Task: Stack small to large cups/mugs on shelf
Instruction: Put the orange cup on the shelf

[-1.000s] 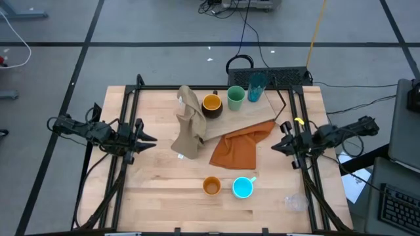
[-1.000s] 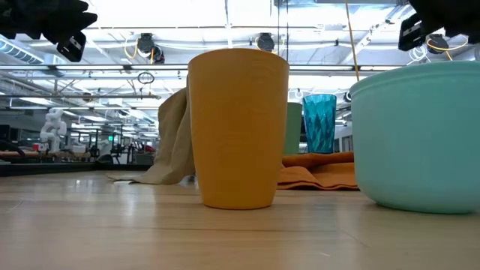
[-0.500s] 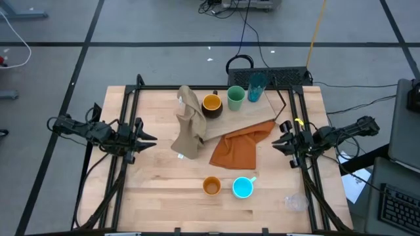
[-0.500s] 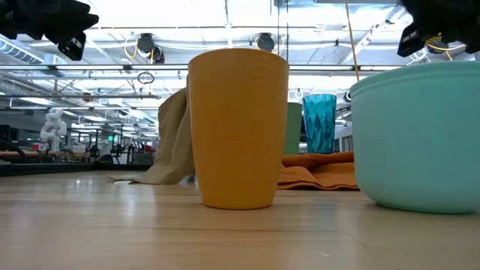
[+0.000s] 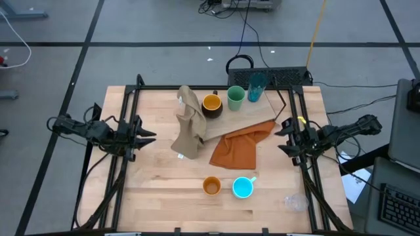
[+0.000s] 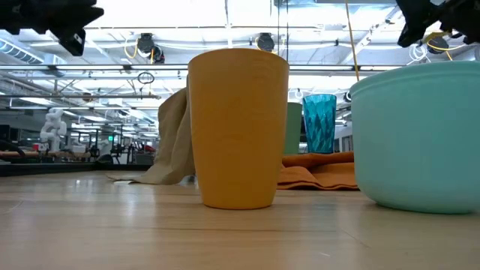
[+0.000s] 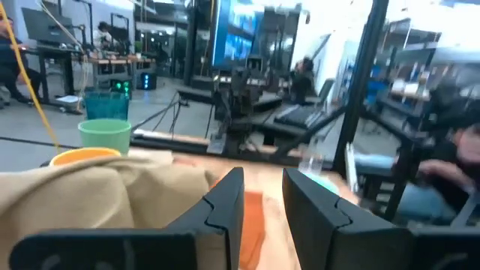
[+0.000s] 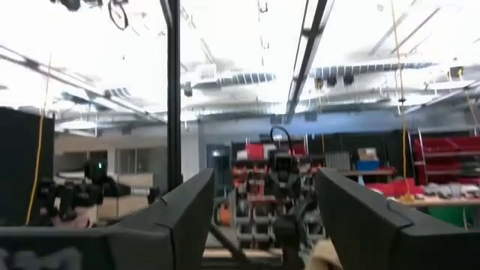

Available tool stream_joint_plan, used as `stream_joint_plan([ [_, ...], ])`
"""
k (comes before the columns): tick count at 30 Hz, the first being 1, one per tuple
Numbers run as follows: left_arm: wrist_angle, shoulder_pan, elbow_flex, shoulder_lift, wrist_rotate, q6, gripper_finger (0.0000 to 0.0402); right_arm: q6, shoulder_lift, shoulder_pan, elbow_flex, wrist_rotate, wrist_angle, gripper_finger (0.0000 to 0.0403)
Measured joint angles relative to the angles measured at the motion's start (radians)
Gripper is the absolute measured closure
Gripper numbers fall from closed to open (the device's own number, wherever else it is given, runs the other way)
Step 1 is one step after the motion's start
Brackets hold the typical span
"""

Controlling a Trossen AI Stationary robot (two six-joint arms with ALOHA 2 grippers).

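On the shelf (image 5: 254, 113), a light wood panel at the table's far middle, stand a yellow mug with a dark handle (image 5: 211, 103), a light green cup (image 5: 235, 98) and a tall teal tumbler (image 5: 256, 86). Near the front edge a small orange cup (image 5: 210, 186) and a cyan mug (image 5: 243, 187) stand upright on the tabletop, with a tiny clear glass (image 5: 295, 202) to their right. My left gripper (image 5: 149, 137) hovers open over the table's left side. Over the right side my right gripper (image 5: 281, 139) is open, tipped upward. Neither holds anything.
A tan cloth (image 5: 189, 124) is heaped against the shelf's left end. An orange cloth (image 5: 239, 147) lies from the shelf's front edge onto the table. Black frame rails (image 5: 125, 131) run along both table sides. Bare wood lies between the cloths and the front cups.
My right gripper has opened from shut to a wide gap and has risen a little. The cups and cloths have stayed where they were.
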Motion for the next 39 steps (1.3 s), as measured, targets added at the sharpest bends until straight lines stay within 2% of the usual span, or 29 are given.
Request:
stream_joint_plan([
  [7, 0.14, 0.0, 0.0, 0.131, 0.072, 0.051, 0.0309, 0.001, 0.002, 0.0, 0.0, -0.002, -0.03, 0.0181],
  [15, 0.558, 0.004, -0.001, 0.43, 0.103, 0.108, 0.0309, 0.015, 0.002, 0.0, 0.0, -0.003, -0.024, 0.0183],
  [21, 0.722, 0.036, 0.003, 0.647, 0.082, 0.137, 0.0309, 0.006, 0.002, 0.0, 0.0, -0.003, -0.02, 0.0183],
  [25, 0.727, 0.067, 0.055, 0.744, 0.068, 0.06, 0.0309, -0.005, 0.002, 0.0, -0.001, -0.004, -0.019, 0.0183],
  [30, 0.677, 0.085, 0.185, 0.852, 0.196, 0.116, 0.0309, -0.005, 0.002, 0.0, -0.001, -0.004, -0.02, 0.0183],
  [35, 0.381, 0.086, 0.38, 0.96, 0.277, 0.135, 0.0295, -0.004, 0.002, 0.0, -0.001, -0.004, -0.028, 0.0183],
  [39, 0.155, 0.089, 0.531, 1.05, 0.301, 0.083, 0.0228, -0.005, 0.002, 0.0, -0.001, -0.004, -0.027, 0.0183],
])
